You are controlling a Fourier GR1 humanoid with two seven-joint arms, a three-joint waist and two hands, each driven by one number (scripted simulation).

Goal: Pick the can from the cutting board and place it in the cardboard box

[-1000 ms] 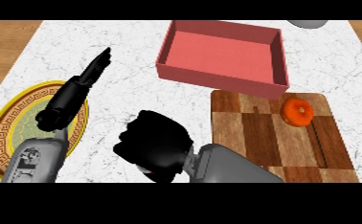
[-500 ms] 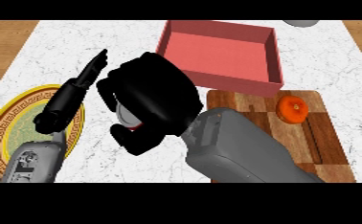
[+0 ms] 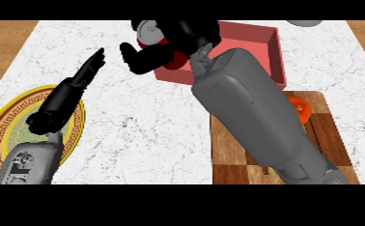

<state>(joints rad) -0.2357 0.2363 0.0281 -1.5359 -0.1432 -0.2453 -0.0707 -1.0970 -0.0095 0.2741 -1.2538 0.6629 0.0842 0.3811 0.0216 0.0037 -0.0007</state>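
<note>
The white marble table (image 3: pixel 135 128) shows a wooden border at its left and right edges. At the far left a gold-rimmed plate (image 3: pixel 71 123) lies beneath the left hand (image 3: pixel 68 97), fingers straight and released. Bare marble separates it from the right hand (image 3: pixel 175 39), clenched around the red can (image 3: pixel 151 33) at the near-left corner of the cardboard box (image 3: pixel 274 51). At the right, the cutting board (image 3: pixel 231 162) carries an orange fruit (image 3: pixel 301 110).

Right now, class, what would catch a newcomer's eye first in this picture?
The big grey right forearm sweeps up the middle, its black right hand curled round a red can at the red box. At left, the left hand rests open over a yellow-rimmed plate.
</note>
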